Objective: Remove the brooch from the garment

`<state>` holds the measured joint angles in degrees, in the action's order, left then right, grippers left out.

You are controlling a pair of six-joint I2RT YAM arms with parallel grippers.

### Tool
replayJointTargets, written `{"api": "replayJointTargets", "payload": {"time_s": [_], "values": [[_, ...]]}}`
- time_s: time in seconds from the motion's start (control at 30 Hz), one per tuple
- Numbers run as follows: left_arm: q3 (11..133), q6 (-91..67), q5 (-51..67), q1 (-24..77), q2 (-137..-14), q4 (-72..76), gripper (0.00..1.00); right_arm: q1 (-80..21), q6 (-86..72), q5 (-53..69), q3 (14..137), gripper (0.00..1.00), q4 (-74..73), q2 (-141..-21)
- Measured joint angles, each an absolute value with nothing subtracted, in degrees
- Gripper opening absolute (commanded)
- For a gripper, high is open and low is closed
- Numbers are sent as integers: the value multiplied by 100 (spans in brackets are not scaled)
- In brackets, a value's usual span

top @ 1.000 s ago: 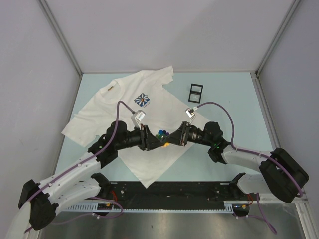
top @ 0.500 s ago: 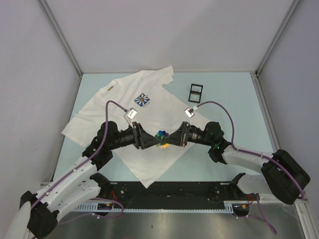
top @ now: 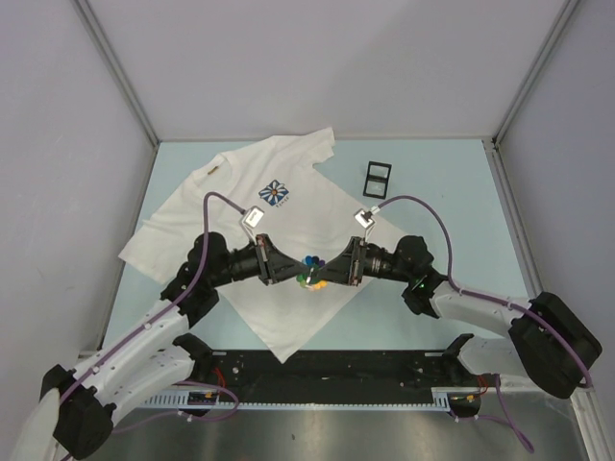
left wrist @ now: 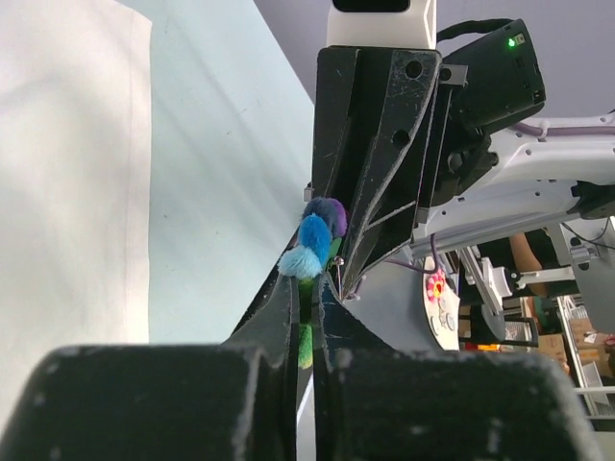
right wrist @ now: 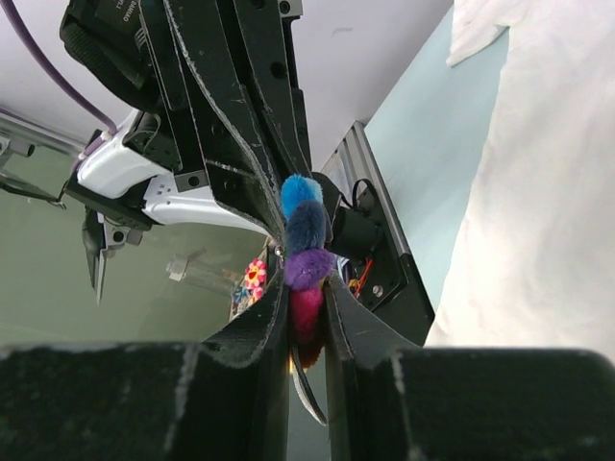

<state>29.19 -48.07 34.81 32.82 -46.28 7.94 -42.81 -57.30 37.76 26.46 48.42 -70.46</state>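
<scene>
my left pincer [left wrist: 308,285] clamps the green end of the fuzzy pom-pom brooch [top: 309,260]; my right pincer [right wrist: 307,288] squeezes its pink tuft, over the white t-shirt [top: 317,197].

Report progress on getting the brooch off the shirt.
Done, it seems: the brooch hangs in the air with no cloth on it in either wrist view, above the garment. In hand: the left gripper and right gripper are both shut on it, tip to tip. Left, likely: one releases, the other sets it down.
</scene>
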Motion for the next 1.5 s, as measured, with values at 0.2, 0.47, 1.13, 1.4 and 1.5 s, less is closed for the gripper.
{"api": "replayJointTargets", "payload": {"time_s": [0.2,0.47,1.13,1.4,1.5], "values": [[2919,-4810,3470,3242,-4464,801,0,-4209,-5684,3763,2648,36,4576,-6718],[2910,-4818,3461,3205,-4491,814,0,-4099,-5680,3839,2644,31,4482,-6604],[4189,-3251,2239,2388,-4670,-1457,83,-3793,-2783,764,4016,0,810,-6300],[4211,-2683,2104,2381,-5183,-1857,87,-3295,-423,-1339,5345,0,67,-8082],[4244,-2464,2005,2381,-5262,-1931,88,-3022,220,-1629,5822,0,-3,-8882]]}}
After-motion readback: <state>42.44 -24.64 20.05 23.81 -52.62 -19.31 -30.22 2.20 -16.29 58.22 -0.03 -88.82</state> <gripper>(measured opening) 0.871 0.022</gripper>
